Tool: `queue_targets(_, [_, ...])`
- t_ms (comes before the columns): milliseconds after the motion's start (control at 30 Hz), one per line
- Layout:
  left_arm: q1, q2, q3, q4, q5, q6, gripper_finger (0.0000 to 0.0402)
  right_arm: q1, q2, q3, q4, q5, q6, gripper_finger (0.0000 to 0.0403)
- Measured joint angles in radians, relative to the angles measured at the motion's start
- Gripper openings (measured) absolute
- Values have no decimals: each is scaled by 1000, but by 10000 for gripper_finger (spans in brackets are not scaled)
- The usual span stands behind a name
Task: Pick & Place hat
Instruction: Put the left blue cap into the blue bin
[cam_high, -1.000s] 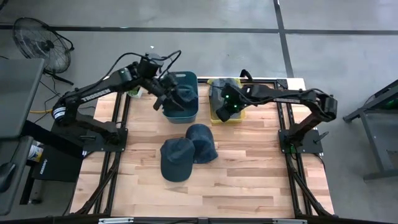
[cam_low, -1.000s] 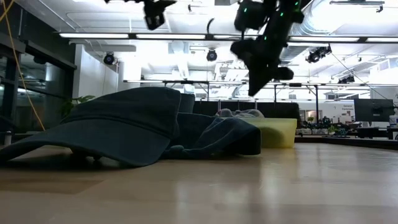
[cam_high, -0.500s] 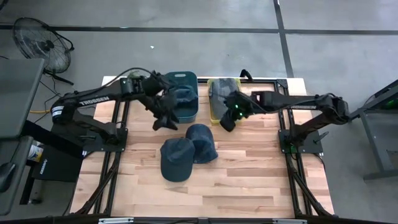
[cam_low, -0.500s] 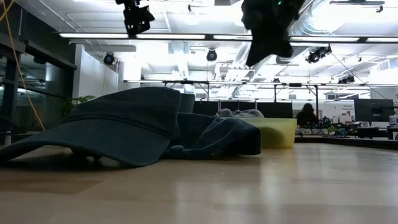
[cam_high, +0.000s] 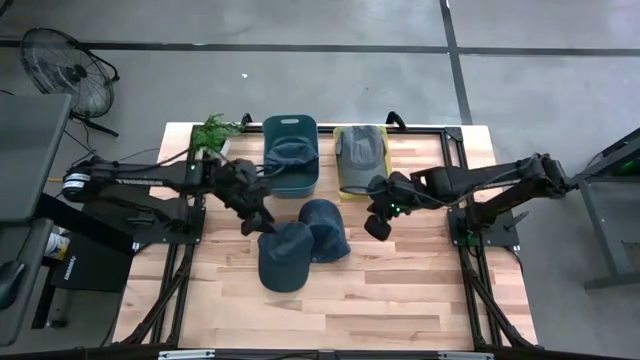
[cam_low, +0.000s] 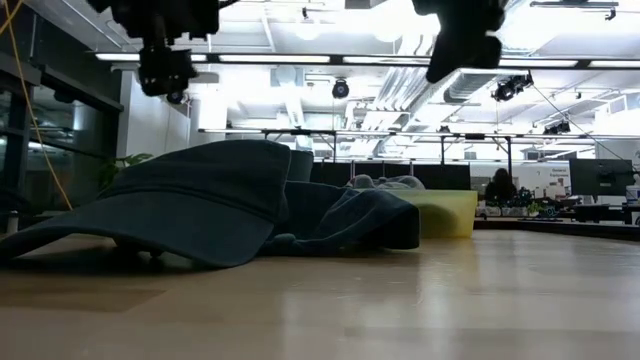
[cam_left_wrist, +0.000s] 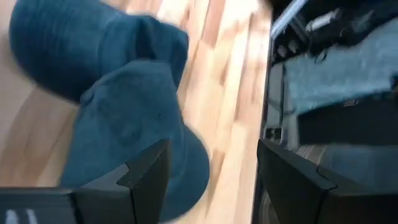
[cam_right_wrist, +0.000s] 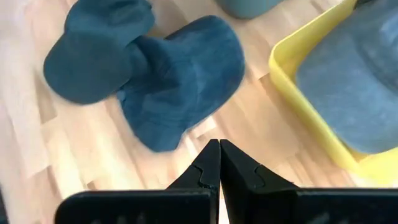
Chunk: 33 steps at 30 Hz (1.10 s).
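Two dark blue hats lie side by side mid-table, one nearer (cam_high: 285, 257) and one farther (cam_high: 324, 228), their edges overlapping. My left gripper (cam_high: 258, 222) hangs open in the air just left of them; its wrist view shows the nearer hat (cam_left_wrist: 106, 118) ahead of the spread fingers. My right gripper (cam_high: 380, 225) is shut and empty, in the air to the hats' right, with both hats (cam_right_wrist: 180, 87) ahead of it. Another blue hat (cam_high: 289, 153) lies in the teal bin (cam_high: 291, 182), and a grey hat (cam_high: 362, 148) in the yellow bin (cam_high: 345, 185).
The teal and yellow bins stand side by side at the table's far edge. A small green plant (cam_high: 212, 128) sits at the far left corner. Black frame rails (cam_high: 196, 190) run along both sides of the wooden table. Bare wood lies near the front edge.
My left gripper has come away from the teal bin toward the near edge and down, ending beside the two hats, still open. My right gripper has left the yellow bin and moved toward the near edge, rising a little, still shut. No hat has moved.
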Motion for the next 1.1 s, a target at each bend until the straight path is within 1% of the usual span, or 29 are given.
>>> queue_targets(33, [-10, -12, -28, 32, -19, -36, 234, 11, 0, 0, -7, -1, 8, 1])
queue_targets(100, [-30, -47, -84, 38, -57, -89, 234, 33, -1, 0, -13, 6, 26, 1])
queue_targets(167, [-51, -66, -118, 97, -88, -132, 234, 54, -5, -7, -5, 19, 31, 1])
queue_targets(233, [-69, -86, -157, 97, -130, -161, 234, 74, -21, -37, 38, 21, 49, 1])
queue_targets(300, [-89, -102, -194, 101, -174, -199, 234, 94, -48, -96, 113, 18, 75, 1])
queue_targets(400, [-100, -110, -236, 159, -195, -247, 234, 121, -101, -212, 272, 21, 129, 1])
queue_targets(533, [-115, -108, -249, 168, -198, -270, 234, 149, -150, -369, 525, 17, 186, 1])
queue_targets(733, [-117, -108, -249, 191, -206, -268, 234, 151, -132, -558, 954, -17, 208, 1])
queue_targets(800, [-117, -108, -249, 201, -217, -270, 234, 145, -109, -598, 1057, -16, 193, 7])
queue_targets(933, [-117, -108, -249, 211, -221, -278, 234, 118, -42, -607, 1146, -30, 181, 41])
queue_targets(1100, [-117, -107, -249, 210, -231, -277, 234, 78, 94, -563, 1263, -80, 130, 119])
